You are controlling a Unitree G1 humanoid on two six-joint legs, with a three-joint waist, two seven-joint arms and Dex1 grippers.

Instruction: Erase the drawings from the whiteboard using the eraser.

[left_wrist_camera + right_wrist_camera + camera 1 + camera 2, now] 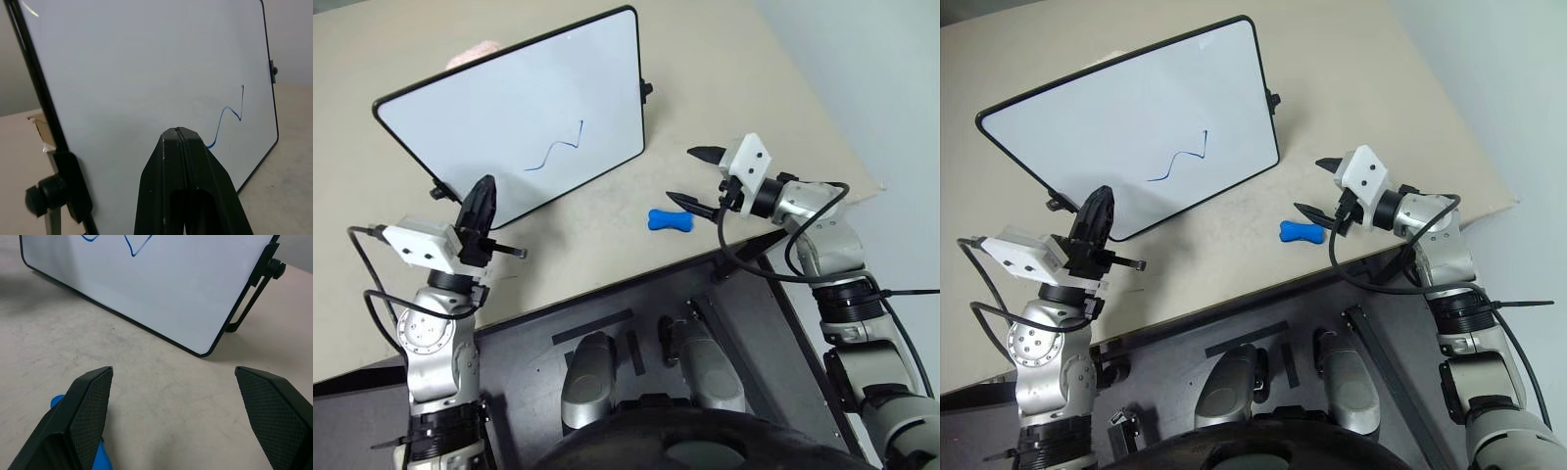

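Left eye view: eraser (670, 219) lies flat on the tan table (607, 235), in front of the whiteboard's right bottom corner, apart from it, not held. Small blue bone shape, narrow waist, rounded ends. Looks light and probably stiff plastic or foam, likely to skid on the tabletop if nudged from one side. Best grip, I'd say: across the narrow waist, so the wider ends keep it from sliding out along the fingers.

Right gripper (695, 178) is just beside the eraser's right end, jaws spread wide, nothing between them. In the right wrist view the blue end peeks out beside one finger, so it's off-centre; the gripper needs to shift over before closing.

Whiteboard (509, 117) stands tilted back on black clip feet. Drawings (556, 149), one thin blue squiggle, sit lower middle of the board, untouched.

Left gripper (480, 211) is up close to the board's lower left edge, jaws pressed together, empty. Board looks light, so it could tip or slide under wiping pressure.
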